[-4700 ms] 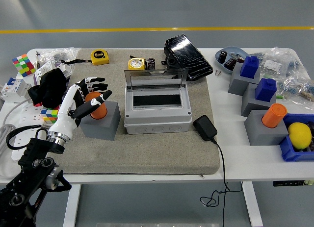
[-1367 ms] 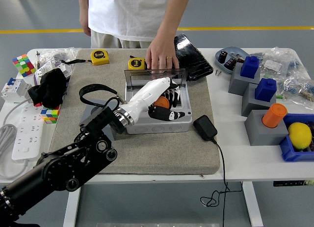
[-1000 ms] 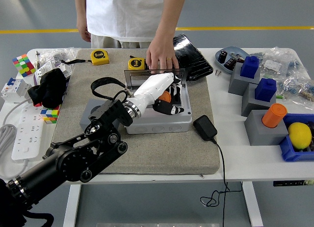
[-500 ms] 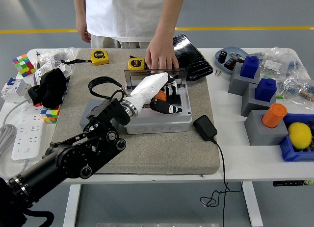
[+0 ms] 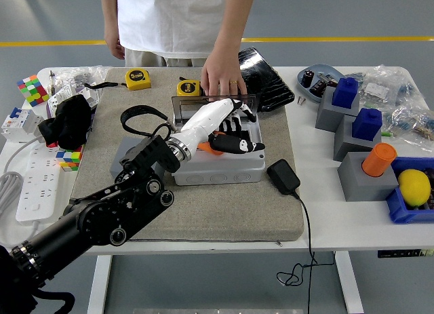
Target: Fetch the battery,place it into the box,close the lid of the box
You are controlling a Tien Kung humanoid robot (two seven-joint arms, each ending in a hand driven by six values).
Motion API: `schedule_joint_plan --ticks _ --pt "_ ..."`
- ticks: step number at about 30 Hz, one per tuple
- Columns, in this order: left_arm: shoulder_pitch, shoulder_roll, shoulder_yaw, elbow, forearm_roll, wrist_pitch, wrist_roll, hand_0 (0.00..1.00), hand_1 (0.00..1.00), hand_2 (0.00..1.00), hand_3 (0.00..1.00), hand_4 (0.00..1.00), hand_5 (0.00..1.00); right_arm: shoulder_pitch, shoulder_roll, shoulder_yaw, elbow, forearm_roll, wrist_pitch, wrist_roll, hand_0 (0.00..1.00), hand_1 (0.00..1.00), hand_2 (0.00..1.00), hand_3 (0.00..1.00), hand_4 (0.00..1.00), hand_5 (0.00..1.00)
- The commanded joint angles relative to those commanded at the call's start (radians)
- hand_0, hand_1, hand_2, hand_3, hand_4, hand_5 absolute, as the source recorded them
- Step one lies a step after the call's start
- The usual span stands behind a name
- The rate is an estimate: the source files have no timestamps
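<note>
Left hand reaches over the open grey box in the middle of the mat, its white back turned up and its black-tipped fingers spread across the hollow. Under the palm an orange sliver of the battery shows at the left side of the box; most of it is hidden, and I cannot tell whether the hand is clasping it or has let it drop. The clear lid stands up at the far edge, and a person's hand at the far side of the desk rests on its top edge. No right hand shows.

The likely trouble from here: if the battery is only part way in, or lying askew against the left wall, it may ride up as the hand lifts away, and the lid would then fail to seat. The robot's fingers sit just beside the lid, so a careless lift could knock it or catch the person's hand.
</note>
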Motion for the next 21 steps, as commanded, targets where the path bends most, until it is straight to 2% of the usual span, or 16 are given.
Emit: schedule_joint_plan --ticks 4,5,11,16,17,19,21 --pt "0.001 0.000 -0.003 -0.001 -0.008 -0.002 -0.007 0.250 0.395 0.436 0.655 0.998 0.460 0.000 0.000 0.002 0.000 -0.001 0.000 0.000 0.602 0.649 0.670 0.578 0.971 0.559" --pt "0.003 0.000 -0.005 -0.002 -0.009 -0.001 -0.010 0.348 0.546 0.542 0.689 0.998 0.488 0.000 0.000 0.001 0.000 0.000 0.000 0.000 0.603 0.649 0.670 0.577 0.971 0.559" --pt "0.010 0.000 -0.017 -0.020 -0.039 0.009 -0.040 0.348 0.546 0.532 0.692 0.998 0.500 0.001 0.001 0.002 0.000 0.001 0.000 0.000 0.603 0.649 0.670 0.577 0.971 0.559" --pt "0.043 0.000 -0.051 -0.090 -0.052 -0.004 -0.036 0.348 0.546 0.532 0.692 0.998 0.500 0.000 0.002 0.004 0.000 0.006 -0.001 0.001 0.603 0.649 0.670 0.577 0.971 0.559" --pt "0.055 0.003 -0.061 -0.111 -0.052 -0.009 -0.030 0.311 0.509 0.517 0.655 0.998 0.509 -0.001 0.002 0.005 0.000 0.007 -0.001 0.002 0.603 0.649 0.669 0.577 0.971 0.559" --pt "0.073 0.014 -0.075 -0.147 -0.053 -0.017 -0.021 0.311 0.509 0.517 0.655 0.998 0.509 -0.003 0.003 0.007 0.000 0.007 -0.002 0.002 0.603 0.649 0.669 0.577 0.971 0.559" --pt "0.104 0.044 -0.096 -0.199 -0.057 -0.025 -0.014 0.311 0.509 0.517 0.655 0.998 0.509 -0.004 0.003 0.009 0.000 0.007 -0.002 0.002 0.603 0.649 0.669 0.577 0.971 0.559"
